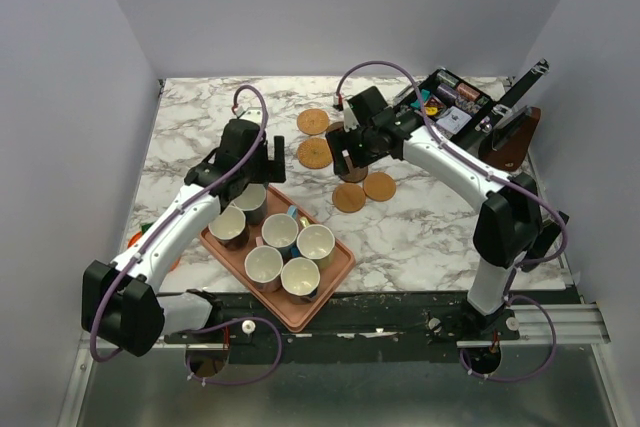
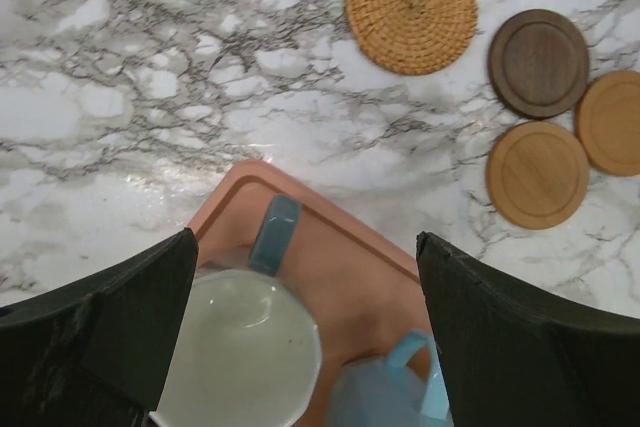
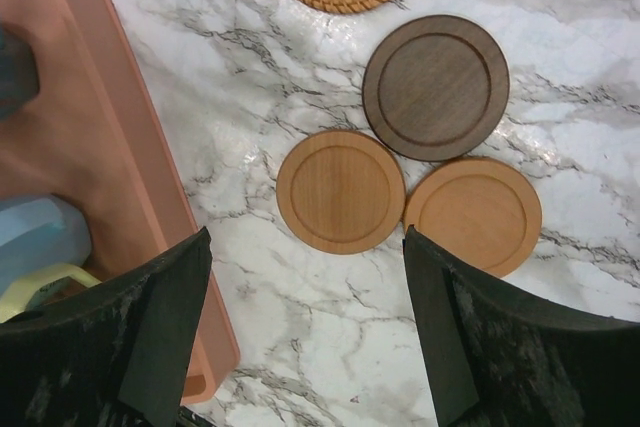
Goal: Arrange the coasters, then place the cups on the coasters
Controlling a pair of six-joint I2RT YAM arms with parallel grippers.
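Several cups with cream insides stand on a salmon-pink tray. My left gripper hangs open over the tray's far corner. In the left wrist view a cup with a grey-blue handle sits by the left finger, a light blue cup by the right finger. The coasters lie on the marble: two woven ones, two tan ones and two dark brown ones. My right gripper is open above them; bare marble lies between its fingers, just short of a tan coaster.
A black box of small parts and a dark brown stand sit at the back right. The tray's long edge runs beside my right gripper's left finger. White walls close in the table on three sides.
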